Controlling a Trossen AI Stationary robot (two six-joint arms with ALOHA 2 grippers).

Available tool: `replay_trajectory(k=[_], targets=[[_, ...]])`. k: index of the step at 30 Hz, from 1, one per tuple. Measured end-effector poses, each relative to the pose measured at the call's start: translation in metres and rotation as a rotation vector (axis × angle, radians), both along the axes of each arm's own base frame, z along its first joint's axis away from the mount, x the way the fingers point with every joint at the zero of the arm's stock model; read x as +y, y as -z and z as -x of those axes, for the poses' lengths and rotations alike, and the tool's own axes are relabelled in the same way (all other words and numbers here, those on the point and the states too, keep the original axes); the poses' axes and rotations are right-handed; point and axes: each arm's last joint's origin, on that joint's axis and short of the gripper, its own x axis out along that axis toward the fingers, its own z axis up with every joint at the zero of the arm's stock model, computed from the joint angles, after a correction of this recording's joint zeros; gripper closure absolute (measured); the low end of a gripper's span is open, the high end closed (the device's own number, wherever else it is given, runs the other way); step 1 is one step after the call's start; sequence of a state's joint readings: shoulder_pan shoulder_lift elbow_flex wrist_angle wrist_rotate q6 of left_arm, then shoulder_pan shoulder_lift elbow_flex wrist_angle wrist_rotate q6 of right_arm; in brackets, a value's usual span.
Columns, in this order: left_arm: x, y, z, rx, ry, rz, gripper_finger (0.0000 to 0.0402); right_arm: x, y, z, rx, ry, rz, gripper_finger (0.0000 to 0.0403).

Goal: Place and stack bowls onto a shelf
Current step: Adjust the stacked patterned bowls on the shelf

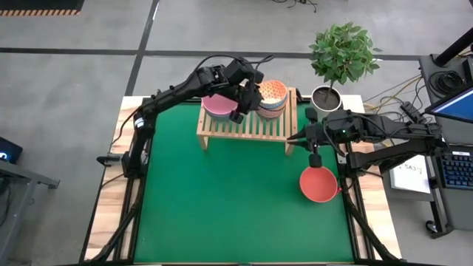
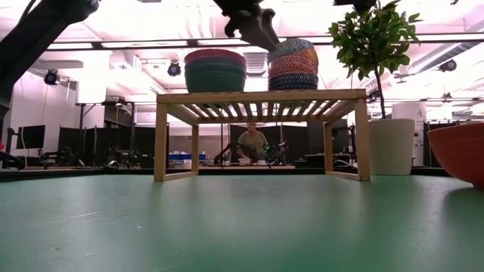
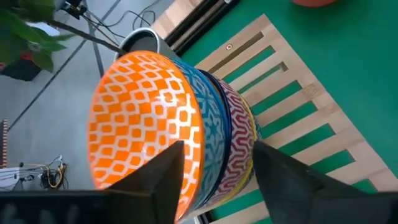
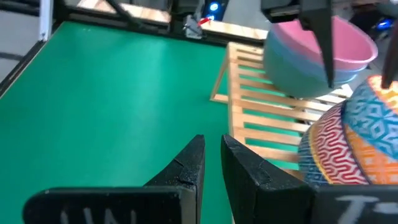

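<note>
Green matting covers the table, with the shelf (image 1: 246, 122) at its far edge. On the left of its slats sit the plain bowls (image 1: 218, 106), pink uppermost; just beside them rises the patterned stack (image 1: 271, 94), orange on top. The left gripper (image 1: 250, 103) hovers over that stack, fingers apart and astride the orange rim. The right gripper (image 1: 311, 139), fingers near together and empty, hangs off the shelf's right end. The red bowl (image 1: 319, 184) lies on the mat just nearward of it, so the right arm is nearer. Judging by this, open mat surrounds the bowl except the table edge to its right.
</note>
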State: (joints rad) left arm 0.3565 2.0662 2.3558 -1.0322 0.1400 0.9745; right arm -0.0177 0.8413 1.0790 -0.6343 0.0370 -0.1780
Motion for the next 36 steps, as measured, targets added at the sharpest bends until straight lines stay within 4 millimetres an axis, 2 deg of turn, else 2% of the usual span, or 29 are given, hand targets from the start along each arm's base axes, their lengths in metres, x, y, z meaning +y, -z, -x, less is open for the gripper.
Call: replay_trajectory(k=[6, 11, 17, 24, 29, 36], targets=[[-0.005, -0.02, 0.015, -0.038, -0.02, -0.002, 0.0189, -0.003, -0.005, -0.002, -0.051, 0.104, 0.047, 0.036], [-0.009, -0.027, 0.034, 0.018, -0.09, 0.076, 0.019, -0.008, -0.008, -0.008, -0.099, 0.232, 0.115, 0.036], [-0.015, -0.026, 0.045, 0.09, -0.145, 0.188, 0.0226, -0.015, -0.009, -0.027, -0.129, 0.291, 0.227, 0.036], [-0.021, -0.026, 0.05, 0.114, -0.149, 0.272, 0.0287, -0.039, -0.016, -0.037, -0.089, 0.368, 0.296, 0.036], [-0.027, -0.027, 0.05, 0.107, -0.164, 0.321, 0.0326, -0.053, -0.019, -0.033, -0.082, 0.43, 0.305, 0.036], [-0.035, -0.026, 0.059, 0.101, -0.26, 0.467, 0.0365, -0.056, -0.021, -0.022, -0.085, 0.473, 0.253, 0.036]])
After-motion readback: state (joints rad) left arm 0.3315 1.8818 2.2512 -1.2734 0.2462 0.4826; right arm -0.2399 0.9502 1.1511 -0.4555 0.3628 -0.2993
